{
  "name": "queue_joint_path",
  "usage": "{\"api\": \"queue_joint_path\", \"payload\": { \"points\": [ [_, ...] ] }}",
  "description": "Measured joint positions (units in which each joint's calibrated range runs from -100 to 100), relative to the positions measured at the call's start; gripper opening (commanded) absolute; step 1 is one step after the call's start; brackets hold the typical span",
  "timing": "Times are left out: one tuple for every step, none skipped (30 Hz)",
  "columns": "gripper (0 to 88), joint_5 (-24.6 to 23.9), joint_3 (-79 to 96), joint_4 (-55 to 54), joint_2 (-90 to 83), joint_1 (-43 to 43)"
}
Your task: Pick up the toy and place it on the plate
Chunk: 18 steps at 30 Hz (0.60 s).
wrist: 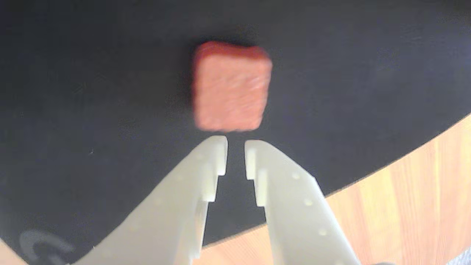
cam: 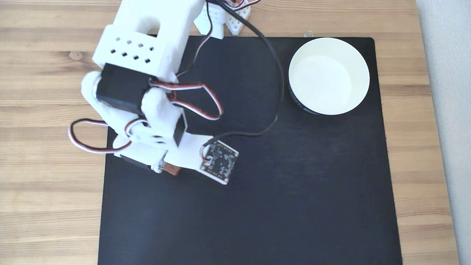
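Reddish-brown, seemingly speckled toy (wrist: 231, 86) lies blurred just beyond the slightly parted, empty end effector (wrist: 235, 141).

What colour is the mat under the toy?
Black: the flat rectangular mat covers the light wooden table, clearest in the fixed view.

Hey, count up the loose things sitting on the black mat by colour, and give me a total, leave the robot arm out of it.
Reddish-brown: 1, the toy, lying flat on the mat just beyond the gripper tips.
White: 1, the plate, at the mat's upper right corner in the fixed view.
Total: 2
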Motion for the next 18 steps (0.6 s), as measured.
{"api": "queue_joint_path", "payload": {
  "points": [
    [2.2, 0.0, -0.09, 1.01, 0.0, 0.75],
    [2.2, 0.0, -0.09, 1.77, 0.0, 1.41],
    [2.2, 0.0, -0.19, 1.86, 0.0, 1.83],
    [2.2, 0.05, -0.19, 1.86, 0.0, 2.25],
    [2.2, 0.05, -0.19, 1.86, 0.0, 2.33],
    [2.2, 0.05, -0.19, 1.86, 0.0, 2.41],
    [2.2, 0.05, -0.19, 1.86, 0.0, 2.5],
    [2.2, 0.05, -0.19, 1.86, 0.0, 2.58],
    [2.2, 0.05, -0.19, 1.86, 0.0, 2.75],
    [2.2, 0.05, -0.19, 1.86, 0.0, 2.75],
    [2.2, 0.05, -0.19, 1.69, 0.0, 2.75],
    [2.2, 0.05, -0.19, 1.1, 0.0, 2.75],
    [2.4, 0.05, -0.19, 0.68, 0.0, 2.66],
    [3.3, 0.05, -0.19, 0.0, 0.0, 2.5],
    [5.9, 0.05, -0.19, -0.08, 0.0, 2.33],
    [11.5, 0.05, -0.19, -0.42, 0.0, 2.16],
    [21.3, 0.05, -0.19, -0.51, 0.0, 1.75],
    [25.7, 0.05, -0.19, -0.42, 0.0, 1.25]
  ]
}}
